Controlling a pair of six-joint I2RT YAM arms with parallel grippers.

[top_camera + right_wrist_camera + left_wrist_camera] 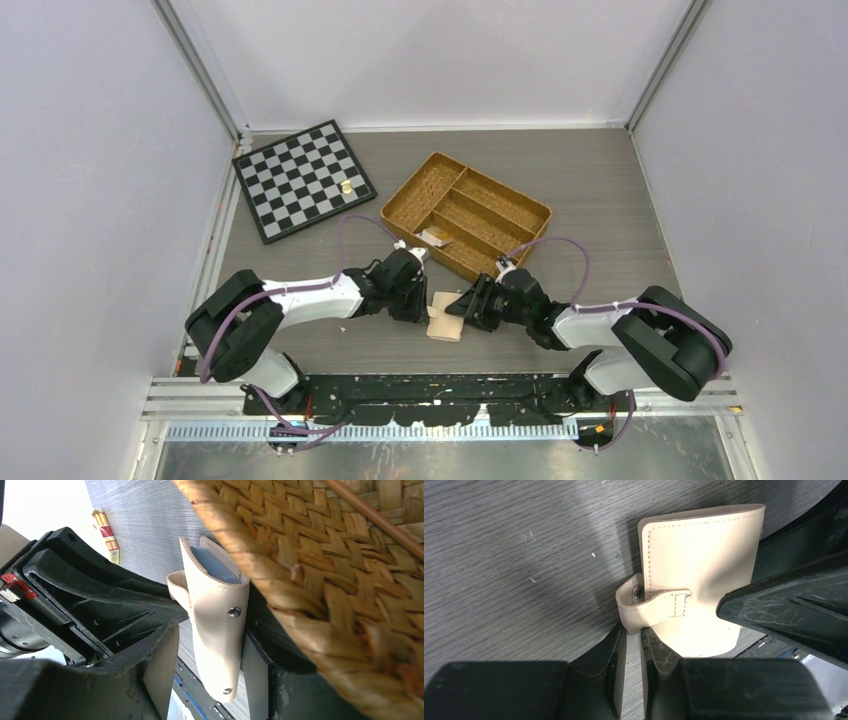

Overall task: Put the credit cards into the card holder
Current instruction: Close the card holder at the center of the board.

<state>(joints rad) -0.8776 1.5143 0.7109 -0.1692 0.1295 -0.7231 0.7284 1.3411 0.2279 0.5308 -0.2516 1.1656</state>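
1. Closest in, the left gripper had its fingers drawn almost together, with only a thin slit between them. The end of the wallet's strap lay right at their tips, and I could not tell whether they pinched it. My guess was that it was there to steady or tug the flap.
2. The wallet sat on the table between the two arms, near the front edge. It was unsnapped and gaped a little along one side.
3. The right gripper straddled it with fingers apart. One finger lay against the wallet's side and the other showed a gap. That looked to me like bracing against a slide rather than a firm clamp.
4. Clear bluish plastic sleeves showed inside the wallet's mouth, tucked deep with only their tops visible. I saw no card among them.
5. The table was matt grey wood-grain. A wicker tray stood just behind the wallet with a small packet in one compartment. A chessboard lay at the far left.
6. Plain pale walls closed three sides, with metal rails in the corners.
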